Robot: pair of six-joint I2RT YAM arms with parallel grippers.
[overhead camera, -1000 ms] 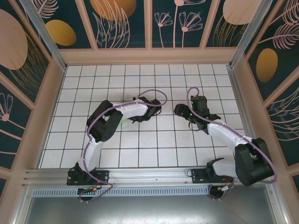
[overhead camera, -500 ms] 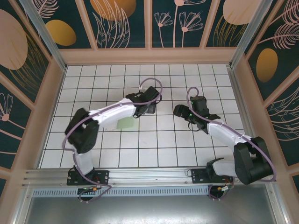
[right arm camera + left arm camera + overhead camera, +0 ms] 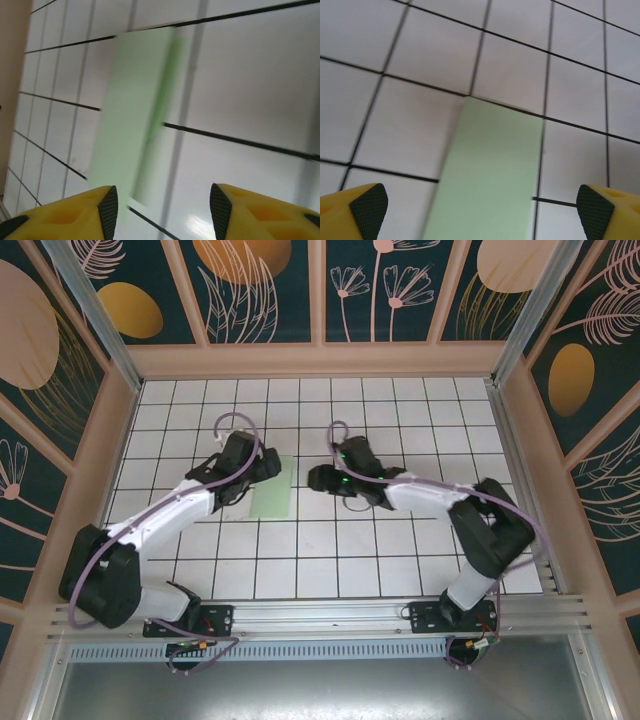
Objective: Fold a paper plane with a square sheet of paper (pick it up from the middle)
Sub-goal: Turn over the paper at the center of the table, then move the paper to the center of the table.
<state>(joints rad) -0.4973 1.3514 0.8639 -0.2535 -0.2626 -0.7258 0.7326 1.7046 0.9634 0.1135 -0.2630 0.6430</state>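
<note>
The square sheet of paper (image 3: 272, 488) lies flat on the white grid table, folded into a pale mint-green strip about one tile wide and two long. My left gripper (image 3: 258, 476) hovers at its left edge. In the left wrist view the paper (image 3: 492, 170) runs up between the wide-apart yellow fingertips of the left gripper (image 3: 481, 207), which is open and holds nothing. My right gripper (image 3: 313, 478) sits just right of the strip. The right wrist view shows the right gripper (image 3: 164, 202) open over bare tile, with the blurred paper (image 3: 132, 115) ahead and by its left fingertip.
Wooden walls (image 3: 110, 470) with patterned panels fence the tiled table (image 3: 400, 550) on three sides. An aluminium rail (image 3: 320, 615) carrying both arm bases runs along the near edge. The left arm's elbow (image 3: 100, 580) reaches out toward the left wall.
The left gripper opened from shut and its arm swung left, uncovering the folded paper. The right arm moved left up to the paper's right edge, and its jaws narrowed somewhat.
</note>
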